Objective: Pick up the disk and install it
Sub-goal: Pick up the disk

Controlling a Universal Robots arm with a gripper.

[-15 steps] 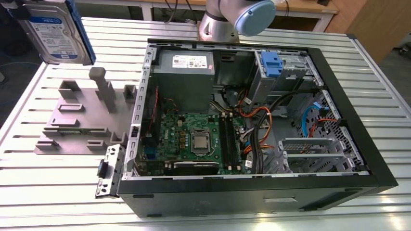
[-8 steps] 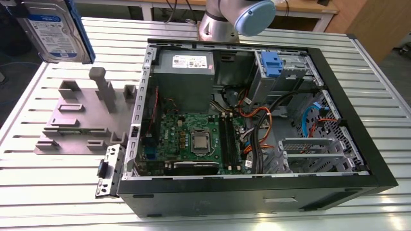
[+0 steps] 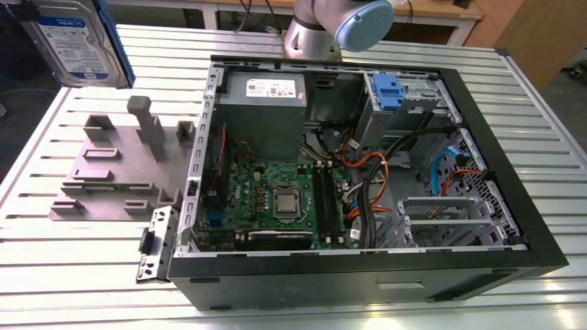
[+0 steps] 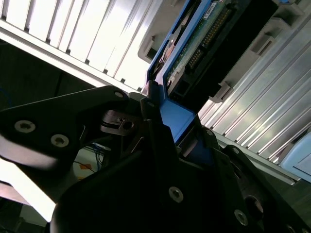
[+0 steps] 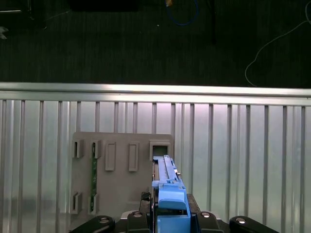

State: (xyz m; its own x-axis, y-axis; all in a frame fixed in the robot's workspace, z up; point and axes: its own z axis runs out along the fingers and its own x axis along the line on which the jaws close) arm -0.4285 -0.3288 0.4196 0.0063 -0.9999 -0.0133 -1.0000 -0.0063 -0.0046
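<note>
Disk hangs high at the exterior view's left, above the grey fixture, well apart from the open computer case. In the second wrist view, my claw is clamped tight on the disk's blue carrier. In the first wrist view, I hold the disk edge-on over the fixture on the slatted table.

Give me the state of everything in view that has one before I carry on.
disk: gripped by its blue carrier, raised in the air, not installed.
gripper: shut on the disk.
computer case: on its side, side panel off, interior open.
grey fixture: flat on the table, holding no disk.
</note>
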